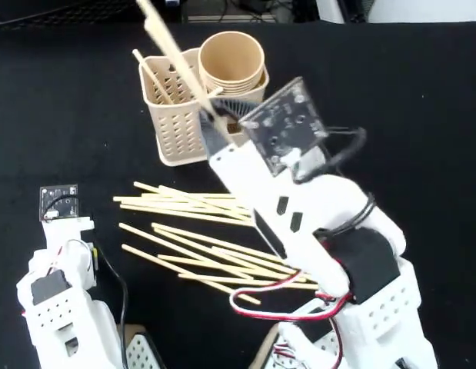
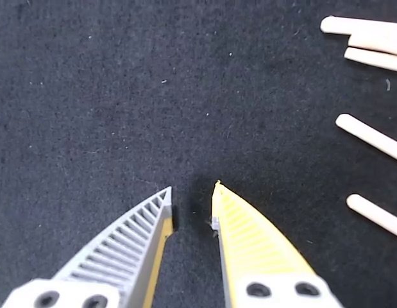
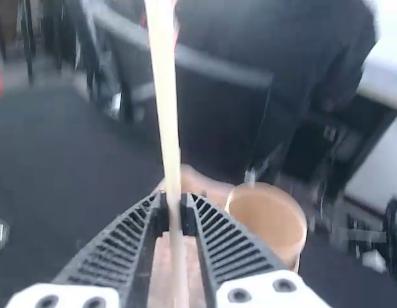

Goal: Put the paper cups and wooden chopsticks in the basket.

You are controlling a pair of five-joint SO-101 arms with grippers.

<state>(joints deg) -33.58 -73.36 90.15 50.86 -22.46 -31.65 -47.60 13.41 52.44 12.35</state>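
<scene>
high view: at the lower left of the frame my left arm [image 1: 57, 284] sits low over the black cloth [image 1: 61, 115], well apart from the basket. in the left wrist view the left gripper [image 2: 193, 192] has its fingers a little apart with nothing between them, tips close to the cloth. the ends of a few loose chopsticks [image 2: 371, 138] lie just beside it at that frame's right edge.

moving right in the high view, the loose chopsticks [image 1: 199, 238] lie scattered flat on the cloth in the lower middle of the frame, some crossing each other, their far ends running under my right arm [image 1: 330, 254].

above them, in the upper middle, the beige basket [image 1: 176, 131] stands upright. at least one chopstick [image 1: 151, 75] leans in its left part, and a stack of paper cups [image 1: 231, 61] sits in its right part.

the right arm stretches from the lower right up to the basket. the right gripper [image 1: 214, 127] is clamped on a held chopstick [image 1: 170, 42], which tilts up and to the left over the basket and runs out of the frame's top edge. the right wrist view shows the right gripper [image 3: 172, 202] pinching the held chopstick [image 3: 163, 96] between both fingers, with the paper cups [image 3: 269, 218] just beside it.
</scene>
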